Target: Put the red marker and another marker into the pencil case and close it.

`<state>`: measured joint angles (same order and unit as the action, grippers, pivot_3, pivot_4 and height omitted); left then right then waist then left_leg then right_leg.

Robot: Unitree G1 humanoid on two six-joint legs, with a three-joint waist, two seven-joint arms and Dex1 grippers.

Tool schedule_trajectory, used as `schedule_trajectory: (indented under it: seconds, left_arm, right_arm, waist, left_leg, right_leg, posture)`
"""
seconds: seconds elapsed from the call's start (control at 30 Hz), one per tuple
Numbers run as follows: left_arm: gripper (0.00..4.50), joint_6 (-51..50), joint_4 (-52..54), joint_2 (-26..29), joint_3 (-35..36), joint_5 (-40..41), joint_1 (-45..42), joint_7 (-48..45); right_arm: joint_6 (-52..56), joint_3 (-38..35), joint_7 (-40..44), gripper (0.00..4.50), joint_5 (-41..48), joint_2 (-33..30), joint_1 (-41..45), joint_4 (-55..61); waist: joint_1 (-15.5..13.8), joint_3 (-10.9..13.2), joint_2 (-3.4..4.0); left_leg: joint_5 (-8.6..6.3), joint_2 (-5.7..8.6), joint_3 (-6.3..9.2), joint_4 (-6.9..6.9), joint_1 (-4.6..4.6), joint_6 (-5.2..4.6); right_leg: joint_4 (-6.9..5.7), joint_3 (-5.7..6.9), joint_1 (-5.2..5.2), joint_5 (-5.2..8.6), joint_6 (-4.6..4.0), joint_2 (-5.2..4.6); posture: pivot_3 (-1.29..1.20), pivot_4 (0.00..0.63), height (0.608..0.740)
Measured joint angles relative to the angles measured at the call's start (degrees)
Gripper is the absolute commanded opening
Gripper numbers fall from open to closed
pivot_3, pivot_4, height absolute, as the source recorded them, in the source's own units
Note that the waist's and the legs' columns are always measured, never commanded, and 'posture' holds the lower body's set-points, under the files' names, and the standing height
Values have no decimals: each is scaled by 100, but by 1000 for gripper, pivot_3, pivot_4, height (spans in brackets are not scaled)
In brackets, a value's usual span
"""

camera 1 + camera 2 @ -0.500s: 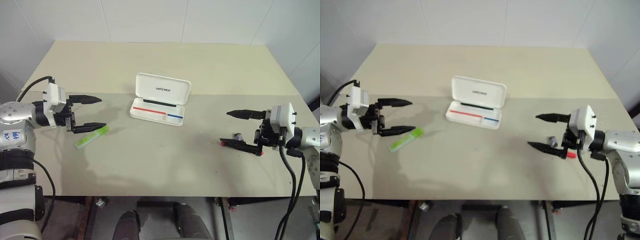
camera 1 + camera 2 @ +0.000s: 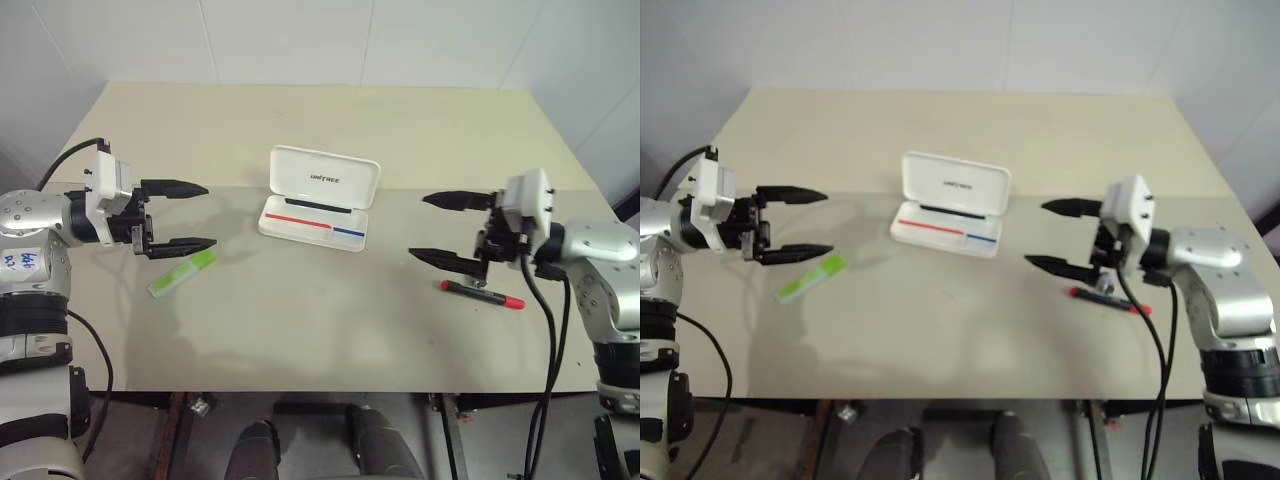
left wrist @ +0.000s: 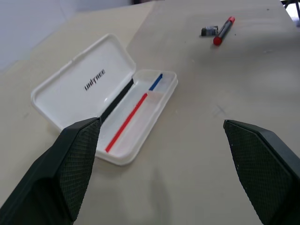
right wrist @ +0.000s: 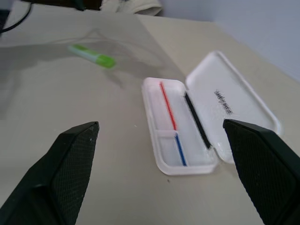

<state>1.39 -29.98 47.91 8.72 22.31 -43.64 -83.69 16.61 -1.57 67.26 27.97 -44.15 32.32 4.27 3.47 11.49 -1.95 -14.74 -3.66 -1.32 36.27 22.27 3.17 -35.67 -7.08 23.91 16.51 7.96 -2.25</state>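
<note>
- Left gripper (image 2: pixel 188 215): fingers spread, empty, above the table (image 2: pixel 320 340).
- Green marker (image 2: pixel 183 273): on the table just below that gripper's lower finger.
- Right gripper (image 2: pixel 432 226): fingers spread, empty.
- Red marker (image 2: pixel 483 294): lying just beneath the right gripper.
- Case (image 2: pixel 318 200): open, between both grippers.

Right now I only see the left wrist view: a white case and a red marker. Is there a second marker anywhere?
Observer: Yes. A green marker lies flat on the table, close to the left gripper.
Operator: Is anything holding the red marker?
Observer: No. It lies free on the table; the right gripper hovers open close by it.
</note>
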Motion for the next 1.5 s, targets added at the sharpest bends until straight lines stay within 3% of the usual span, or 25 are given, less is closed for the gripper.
schedule_trajectory:
  seconds: [0.13,0.27,0.37,0.63,1.5]
  left_arm:
    - [4492,-35,10,-150,-73,0,-8,-45]
    - [4500,-46,64,-160,-94,-48,50,-55]
    - [4500,-88,56,-139,-99,-105,44,-2]
    - [4500,-262,240,-114,-200,-108,247,-118]
    - [4500,-777,1421,-122,31,206,1145,534]
  right_arm:
    - [337,787,-150,4500,-625,202,592,-299]
    - [384,1521,-192,3551,-1409,464,1138,-1112]
    - [347,1980,-167,2508,-1915,777,1628,-1898]
    - [44,2131,-276,2508,-2580,1461,2794,-3499]
    - [-76,2372,271,2508,-3109,2358,2980,-4298]
  waist:
    - [-1,0,0]
    - [-8,0,0]
    - [12,0,0]
    - [103,0,0]
    - [289,-1,-2]
  left_leg:
    - [0,0,0,0,11,0]
    - [1,0,-1,6,60,2]
    - [3,0,-4,21,93,3]
    - [3,-3,-6,20,100,4]
    - [6,-2,0,88,94,5]
  right_leg:
    - [-3,0,12,1,-2,0]
    - [-22,-1,68,1,-2,0]
    - [-41,-1,110,1,-2,0]
    - [-46,1,117,1,-2,-1]
    - [-121,-2,112,0,-2,0]
  posture:
    - [0,150,740]
    - [0,150,740]
    - [0,150,740]
    - [0,150,740]
    - [0,150,740]
